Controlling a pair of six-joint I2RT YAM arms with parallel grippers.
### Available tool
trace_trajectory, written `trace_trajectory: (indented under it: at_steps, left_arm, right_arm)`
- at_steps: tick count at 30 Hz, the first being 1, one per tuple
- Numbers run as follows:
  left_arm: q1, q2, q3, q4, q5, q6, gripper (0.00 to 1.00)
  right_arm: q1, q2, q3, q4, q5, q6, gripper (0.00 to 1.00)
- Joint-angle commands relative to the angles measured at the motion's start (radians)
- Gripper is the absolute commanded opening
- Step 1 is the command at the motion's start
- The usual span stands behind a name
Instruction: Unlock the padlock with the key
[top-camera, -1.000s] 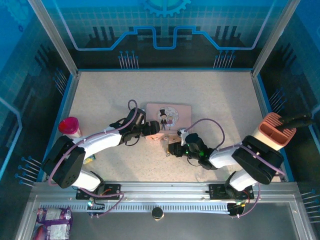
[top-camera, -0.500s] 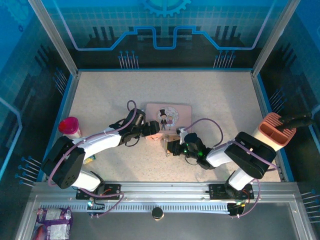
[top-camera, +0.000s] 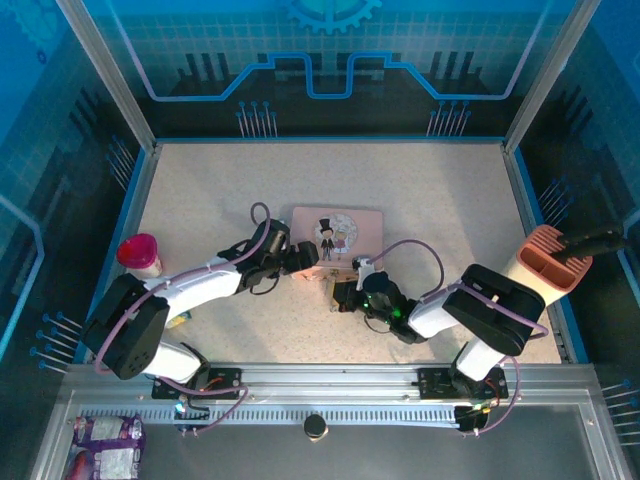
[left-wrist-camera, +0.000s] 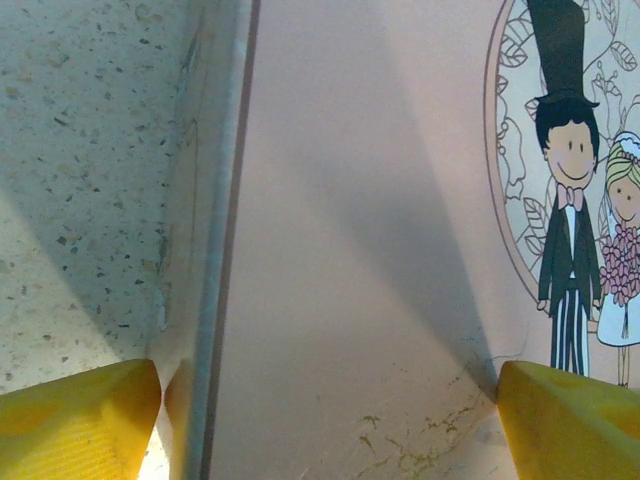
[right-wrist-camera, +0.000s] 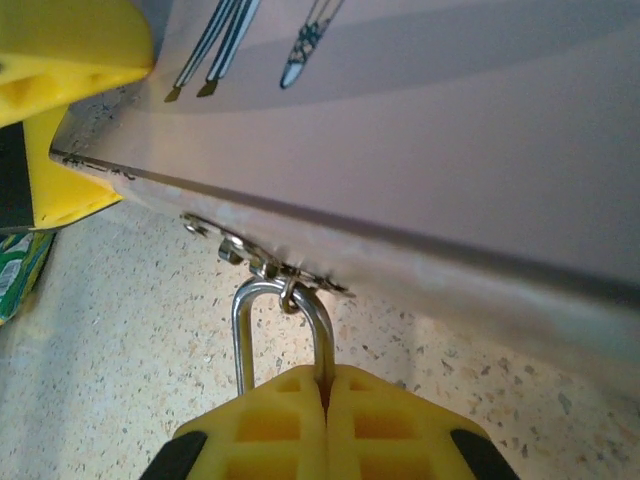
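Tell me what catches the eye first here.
The pink box at the centre of the table draws the eye. At its near edge, the right gripper is shut on the padlock, whose silver shackle hangs from the box's latch. The left gripper straddles the box's side edge.

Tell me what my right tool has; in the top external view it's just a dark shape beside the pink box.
Observer: The right tool is shut on the padlock, whose silver shackle rises out of the grip.
Operator: Is it hooked onto anything?
Observer: Yes, it passes through the latch on the side of the pink box.
Operator: And my other arm?
Observer: The left tool is open, fingers straddling the box's edge, one over the lid.
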Motion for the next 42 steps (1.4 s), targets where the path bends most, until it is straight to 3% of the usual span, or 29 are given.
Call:
trace_trajectory:
  at_steps: [1,24,42]
  left_arm:
    - [-0.008,-0.025,-0.042,-0.039,-0.044,-0.043,0.87]
    - [-0.099,-0.017,-0.083,0.031,-0.085,-0.148,0.86]
    - [-0.130,0.041,-0.031,0.048,-0.070,-0.178,0.85]
  right_arm:
    - [0.028,0.007,-0.029,0.059,0.125,0.102,0.00]
    - [0.072,0.067,-0.040,0.191,0.331,0.429,0.00]
    - [0.066,0.186,-0.036,0.386,0.468,0.544,0.00]
